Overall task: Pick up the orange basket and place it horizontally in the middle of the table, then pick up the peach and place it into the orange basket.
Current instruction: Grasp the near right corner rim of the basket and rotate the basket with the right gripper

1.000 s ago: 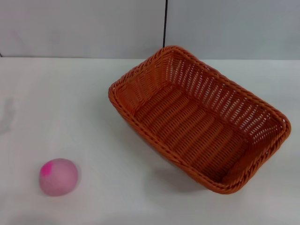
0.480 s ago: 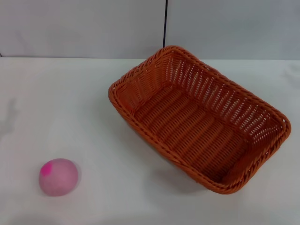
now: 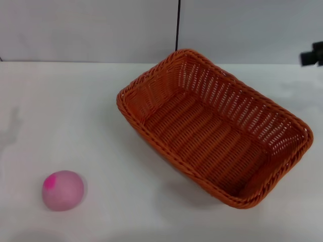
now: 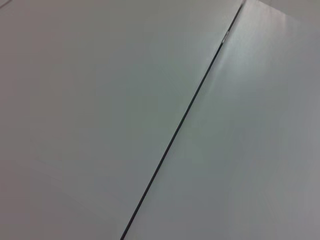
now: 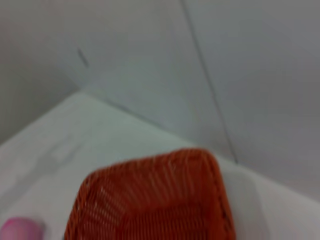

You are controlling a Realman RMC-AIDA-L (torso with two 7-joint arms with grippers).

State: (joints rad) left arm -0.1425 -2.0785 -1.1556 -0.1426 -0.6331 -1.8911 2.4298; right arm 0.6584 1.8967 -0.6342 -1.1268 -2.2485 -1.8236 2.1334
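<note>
The orange basket [image 3: 214, 126] lies diagonally on the white table [image 3: 75, 111], right of centre, empty, with one corner toward the back wall. It also fills the lower part of the right wrist view, orange basket [image 5: 155, 200]. The peach [image 3: 62, 190], pale pink with a magenta spot, rests near the table's front left; a sliver of the peach [image 5: 20, 229] shows in the right wrist view. A dark part of my right gripper [image 3: 314, 54] pokes in at the head view's right edge, above and behind the basket. My left gripper is out of sight.
A grey wall with a dark vertical seam [image 3: 178, 25] stands behind the table. The left wrist view shows only that wall and seam [image 4: 175, 135]. A faint shadow [image 3: 11, 128] lies on the table's left side.
A dark part of my right arm has come into the head view at the right edge. The shadow on the left has shifted slightly. Basket and peach have not moved.
</note>
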